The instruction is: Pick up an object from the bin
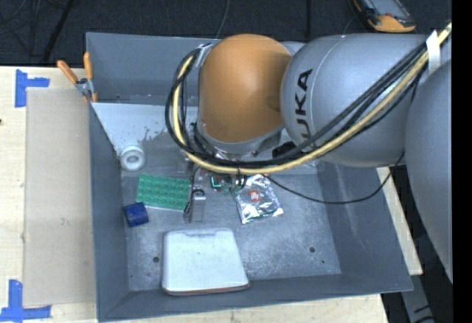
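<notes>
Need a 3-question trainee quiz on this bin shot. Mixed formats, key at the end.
1. True or false: the silver foil packet lies apart from the white flat pad.
2. Which thing lies directly left of the gripper in the camera view? A) white flat pad B) green studded plate C) silver foil packet
3. What colour is the small block by that plate's lower left corner?

Key: 1 true; 2 B; 3 blue.
</notes>
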